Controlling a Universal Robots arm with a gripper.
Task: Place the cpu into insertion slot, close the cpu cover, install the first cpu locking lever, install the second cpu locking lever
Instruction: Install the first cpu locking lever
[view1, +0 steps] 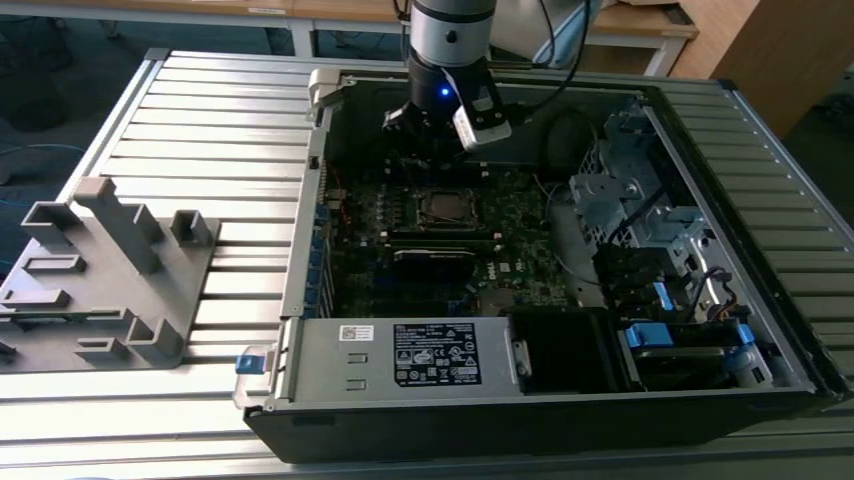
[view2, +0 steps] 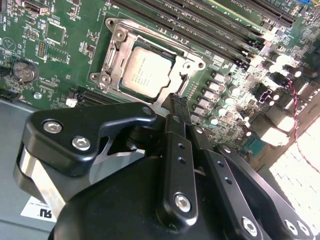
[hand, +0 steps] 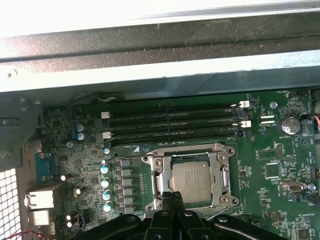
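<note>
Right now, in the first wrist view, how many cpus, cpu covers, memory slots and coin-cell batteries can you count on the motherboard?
cpu: 1
cpu cover: 1
memory slots: 4
coin-cell battery: 1
Total: 7

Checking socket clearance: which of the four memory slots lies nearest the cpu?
The slot right beside the cpu cover; the other three lie beyond it, toward the case wall.

Black screw-studded gripper (view2: 176, 102), silver-grey arm (view1: 451, 30)
</note>
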